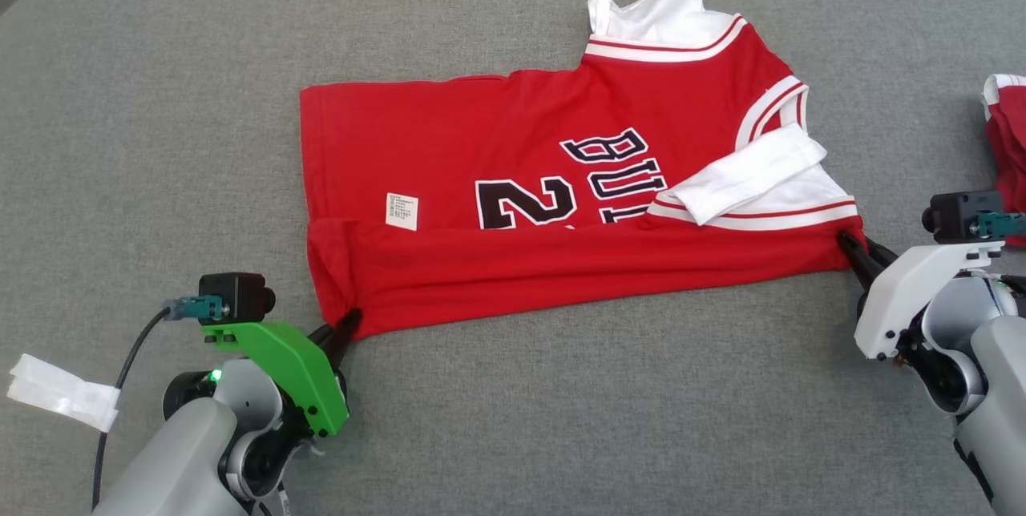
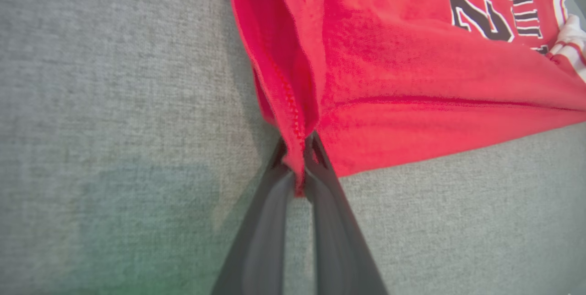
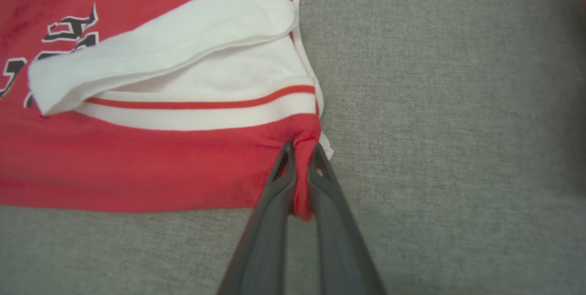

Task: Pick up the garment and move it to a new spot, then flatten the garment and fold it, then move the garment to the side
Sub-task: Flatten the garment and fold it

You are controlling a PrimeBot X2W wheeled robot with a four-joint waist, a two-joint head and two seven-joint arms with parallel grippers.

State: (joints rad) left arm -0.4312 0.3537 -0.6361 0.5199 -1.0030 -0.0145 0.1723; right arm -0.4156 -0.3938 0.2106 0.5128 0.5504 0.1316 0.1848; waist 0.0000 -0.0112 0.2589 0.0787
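The jersey (image 1: 561, 179) lies mid-way across the tabletop (image 1: 160, 99), collar to the right, near edge folded onto itself. The left end effector (image 1: 350, 320) is at its near left corner and the right end effector (image 1: 846, 242) at its near right. Another garment (image 1: 1010, 139) lies further right.

The left arm (image 1: 280, 364) and right arm (image 1: 914, 292) reach forward low, both jaws pinched tight.

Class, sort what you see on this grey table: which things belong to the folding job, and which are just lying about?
Belongs to the job: red jersey; left gripper, shut on its hem corner; right gripper, shut on its corner by the sleeve.
Just lying about: white strip, near left; second red-and-white garment, right edge.
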